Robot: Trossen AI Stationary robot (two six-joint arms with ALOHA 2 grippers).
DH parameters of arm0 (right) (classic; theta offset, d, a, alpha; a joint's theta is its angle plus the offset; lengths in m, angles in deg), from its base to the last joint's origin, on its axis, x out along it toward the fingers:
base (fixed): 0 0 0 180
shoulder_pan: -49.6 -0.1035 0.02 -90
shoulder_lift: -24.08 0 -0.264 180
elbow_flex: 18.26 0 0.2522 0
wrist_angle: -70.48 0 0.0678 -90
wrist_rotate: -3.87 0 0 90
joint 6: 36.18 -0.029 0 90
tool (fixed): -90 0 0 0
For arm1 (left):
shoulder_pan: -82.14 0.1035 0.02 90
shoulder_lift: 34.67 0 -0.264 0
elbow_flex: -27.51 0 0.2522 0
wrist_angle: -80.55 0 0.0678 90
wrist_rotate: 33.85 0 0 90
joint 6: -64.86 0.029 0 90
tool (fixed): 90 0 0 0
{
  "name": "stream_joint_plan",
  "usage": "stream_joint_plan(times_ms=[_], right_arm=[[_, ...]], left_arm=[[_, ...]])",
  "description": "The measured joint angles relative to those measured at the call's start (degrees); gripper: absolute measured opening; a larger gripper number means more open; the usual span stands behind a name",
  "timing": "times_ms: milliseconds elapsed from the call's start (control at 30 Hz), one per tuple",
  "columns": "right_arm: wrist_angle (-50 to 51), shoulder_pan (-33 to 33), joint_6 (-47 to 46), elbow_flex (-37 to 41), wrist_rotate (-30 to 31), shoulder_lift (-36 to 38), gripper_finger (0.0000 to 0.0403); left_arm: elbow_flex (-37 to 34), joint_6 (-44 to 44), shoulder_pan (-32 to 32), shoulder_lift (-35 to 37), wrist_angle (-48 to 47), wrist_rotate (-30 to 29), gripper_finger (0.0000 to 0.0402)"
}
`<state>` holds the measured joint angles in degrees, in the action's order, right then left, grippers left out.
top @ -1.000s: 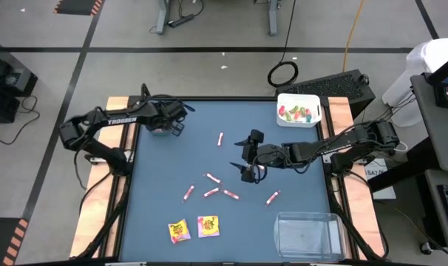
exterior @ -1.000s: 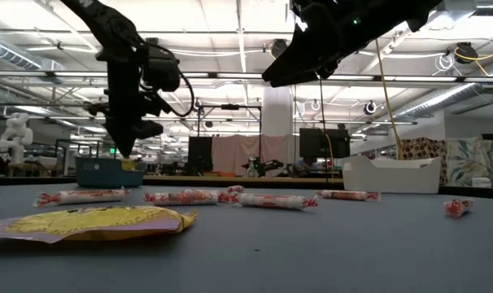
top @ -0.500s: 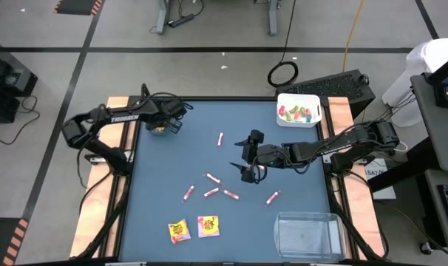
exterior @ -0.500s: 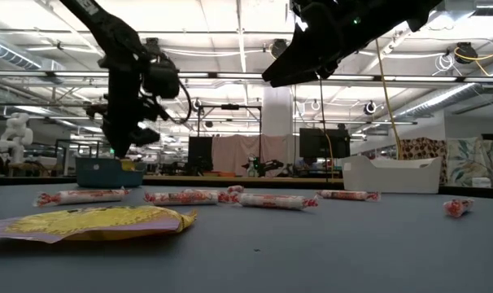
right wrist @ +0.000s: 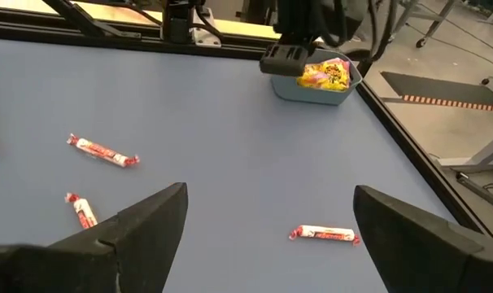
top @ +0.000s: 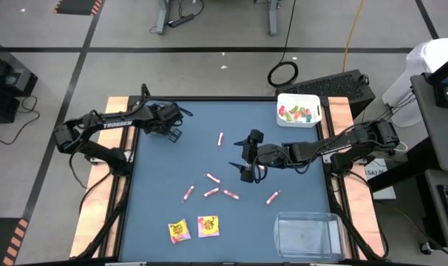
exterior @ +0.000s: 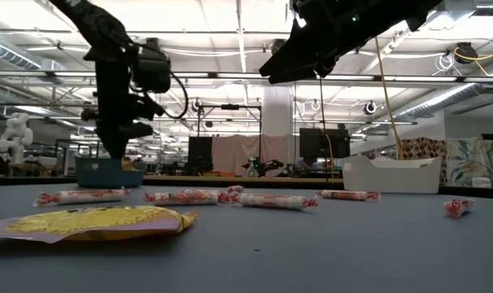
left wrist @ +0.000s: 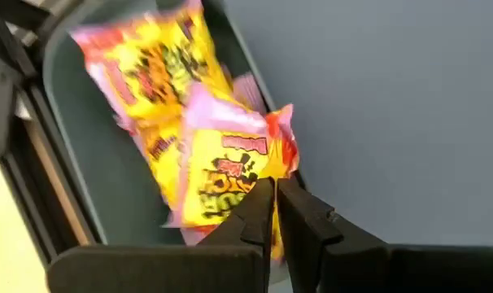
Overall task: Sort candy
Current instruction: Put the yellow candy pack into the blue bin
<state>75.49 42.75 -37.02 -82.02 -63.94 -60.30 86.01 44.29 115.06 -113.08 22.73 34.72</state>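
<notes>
Scattered across the blue table (top: pixel 165 192): pink-white candy sticks (top: pixel 211 192) in a loose cluster near the middle. One lone stick (top: pixel 220 138) farther off, long axis running near-to-far. Another stick (top: pixel 273 197) at the right of the cluster, lying on a diagonal; the rest pointing every which way, none touching the bins. Two square yellow packets (top: pixel 208 226) side by side, flat, at the near edge left of centre; in the low view the closest packet (exterior: pixel 92 222) lying crumpled in the foreground, with sticks (exterior: pixel 277 201) end to end in a row behind it.

More yellow packets (left wrist: pixel 194 138) piled inside the teal bin (left wrist: pixel 76 155) at the far left corner, tilted and overlapping. Left gripper (top: pixel 174 133) hanging just above that bin, fingers (left wrist: pixel 259 216) closed on the edge of the topmost packet.

Right gripper (top: pixel 248 157) raised above the table's middle, right of the lone stick, fingers (right wrist: pixel 145 224) spread wide and empty. Nothing between it and the sticks below.

White bin (top: pixel 313 105) at the far right corner, holding green and red wrapped pieces (top: pixel 296 112). Clear bin (top: pixel 282 235) at the near right corner. Black cable loop (top: pixel 283 73) on the floor beyond the far edge.
</notes>
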Motion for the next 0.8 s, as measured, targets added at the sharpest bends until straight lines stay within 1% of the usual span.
stream_joint_plan(times_ms=[133,267,433,567,733,800], right_arm=[[0.00,0.00,0.00,0.00,0.00,0.00,0.0341],[0.00,0.00,0.06,0.00,0.00,0.00,0.0341],[0.00,0.00,0.04,0.00,0.00,0.00,0.0341],[0.48,-0.03,-0.40,0.00,-0.38,0.00,0.0341],[0.96,-0.67,-2.08,0.00,-10.19,0.00,0.0341],[0.87,-1.49,-2.78,0.00,-13.03,0.00,0.0341]], left_arm=[[-2.51,-1.05,1.08,-0.02,2.83,-1.48,0.0028],[-2.69,-1.12,1.30,0.00,3.09,-1.77,0.0028],[-1.69,-1.42,0.09,1.64,3.12,-1.64,0.0028],[-1.34,-1.48,-1.68,4.56,2.87,-1.47,0.0028],[-1.34,-1.61,-5.73,10.05,2.55,-1.16,0.0028],[-1.34,-2.12,-8.24,12.44,2.74,-0.60,0.0028]])
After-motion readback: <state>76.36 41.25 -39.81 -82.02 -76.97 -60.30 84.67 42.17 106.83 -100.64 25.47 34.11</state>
